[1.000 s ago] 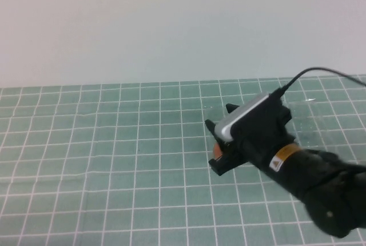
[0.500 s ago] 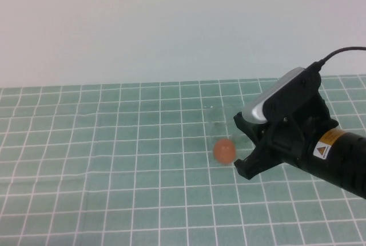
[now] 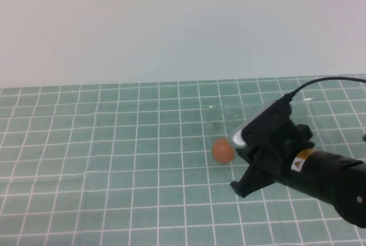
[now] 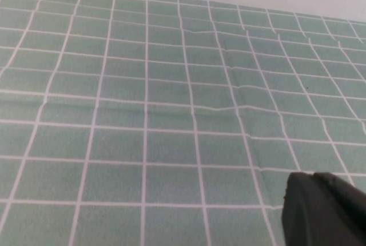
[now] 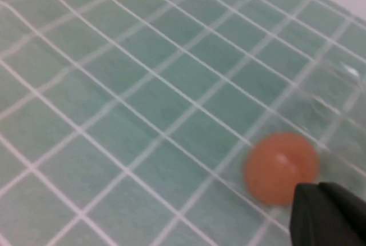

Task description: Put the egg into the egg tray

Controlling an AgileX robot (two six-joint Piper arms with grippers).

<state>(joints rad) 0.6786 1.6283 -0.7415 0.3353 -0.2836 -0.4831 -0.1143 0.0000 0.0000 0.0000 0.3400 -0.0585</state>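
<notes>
The orange-brown egg (image 3: 222, 150) rests on the green grid mat at the left edge of the clear egg tray (image 3: 297, 114), whose faint glints run to the right. I cannot tell whether the egg sits in a cup. My right gripper (image 3: 239, 184) hangs just right of and in front of the egg, not touching it, with its fingers together. In the right wrist view the egg (image 5: 281, 167) lies right beside the dark fingertips (image 5: 326, 214), and the tray (image 5: 343, 86) shows as blurred clear plastic. My left gripper (image 4: 323, 209) is shut and empty over bare mat, out of the high view.
The green mat with white grid lines (image 3: 114, 143) covers the table up to a pale wall at the back. A black cable (image 3: 326, 81) runs from the right arm's wrist.
The right gripper, which covered the egg a second ago, has let it go and drawn back to the right and nearer. The egg lies uncovered and has stayed where it was.
</notes>
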